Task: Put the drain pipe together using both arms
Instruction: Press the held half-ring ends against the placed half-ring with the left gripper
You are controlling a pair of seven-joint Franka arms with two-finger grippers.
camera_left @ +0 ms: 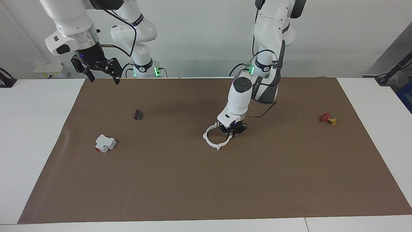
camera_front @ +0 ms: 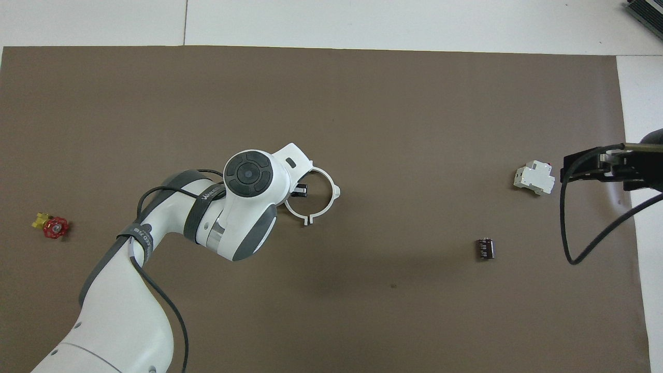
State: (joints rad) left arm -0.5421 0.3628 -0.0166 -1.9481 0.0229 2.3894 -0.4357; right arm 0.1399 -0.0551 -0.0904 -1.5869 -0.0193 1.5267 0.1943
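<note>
robot lab: arms (camera_left: 244,93), papered table (camera_left: 193,180)

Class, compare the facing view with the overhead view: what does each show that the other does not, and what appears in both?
Only the facing view shows both arm bases and the back wall. Only the overhead view shows the ring seen flat, its split ends apart. Both share the left gripper shut on the ring's rim, the white box, the dark cylinder and the red-and-yellow piece.
</note>
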